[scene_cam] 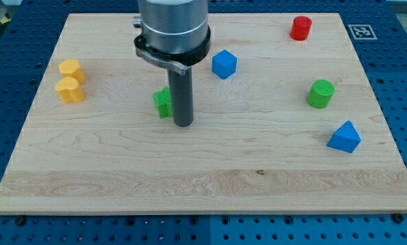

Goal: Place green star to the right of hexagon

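The green star [163,103] lies left of the board's middle, partly hidden behind the rod. My tip [183,124] rests on the board right against the star's lower right side. The yellow hexagon [72,70] sits near the left edge, with a second yellow block [70,90], heart-like in shape, just below it and touching it. The star is well to the right of both yellow blocks.
A blue cube [224,64] sits up and right of the rod. A red cylinder [301,28] is at the top right. A green cylinder [320,94] and a blue triangular block [344,137] are on the right. The wooden board [203,190] lies on a blue pegboard.
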